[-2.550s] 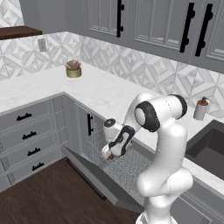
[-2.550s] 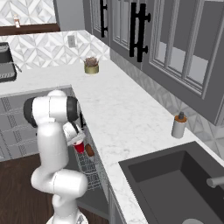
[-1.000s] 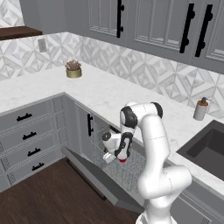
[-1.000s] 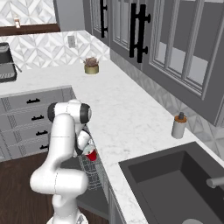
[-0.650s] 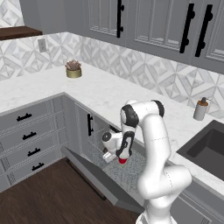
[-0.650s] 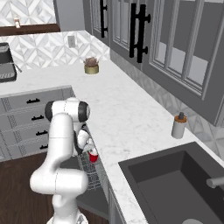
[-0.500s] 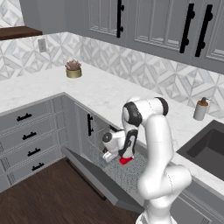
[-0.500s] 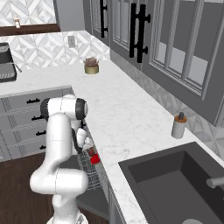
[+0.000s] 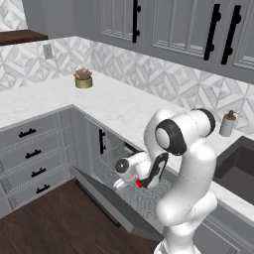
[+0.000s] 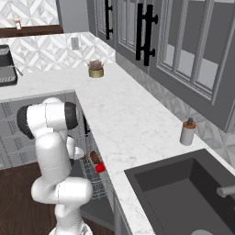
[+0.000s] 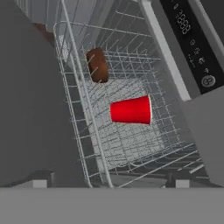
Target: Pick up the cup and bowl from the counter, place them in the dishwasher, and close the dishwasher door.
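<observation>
Released red cup (image 11: pixel 131 110) now lying in dishwasher (image 11: pixel 131 144) rack beside brown bowl (image 11: pixel 97 65); hand (image 9: pixel 130 181) spread apart; control strip (image 11: pixel 191 41) markings unreadable

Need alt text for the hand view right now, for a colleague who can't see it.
A red cup lies on its side in the dishwasher's grey wire rack, with a dark brown bowl apart from it further along the rack. The black control strip runs along one edge.

One red tapered plastic cup (image 11: pixel 131 110), one glossy dark brown bowl (image 11: pixel 97 65), both in one grey wire dishwasher rack (image 11: pixel 131 144), one gold plant pot (image 9: pixel 83 82), one grey soap dispenser (image 9: pixel 227 123)
</observation>
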